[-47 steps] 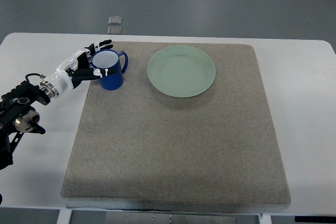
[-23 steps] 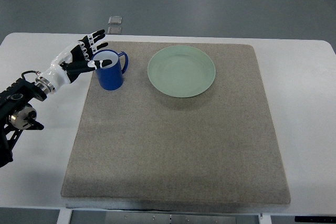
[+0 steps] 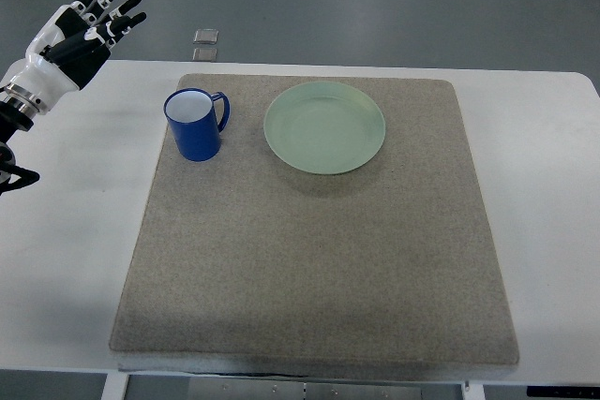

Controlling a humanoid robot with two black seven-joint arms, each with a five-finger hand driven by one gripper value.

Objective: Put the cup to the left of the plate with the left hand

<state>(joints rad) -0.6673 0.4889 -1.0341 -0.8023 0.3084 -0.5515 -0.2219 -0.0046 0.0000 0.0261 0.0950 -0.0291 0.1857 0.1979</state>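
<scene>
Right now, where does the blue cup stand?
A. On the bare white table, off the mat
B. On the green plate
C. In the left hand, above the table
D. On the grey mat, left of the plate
D: the blue cup stands upright on the grey mat, left of the green plate, and the left hand is open and apart from it.

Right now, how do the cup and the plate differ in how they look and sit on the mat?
The cup is dark blue with a white inside; the plate is pale green all over. The cup stands tall and upright with a handle pointing toward the plate; the plate lies flat and is wider across. The cup sits by the mat's left edge, the plate nearer the middle. Both rest apart on the mat, untouched.
</scene>
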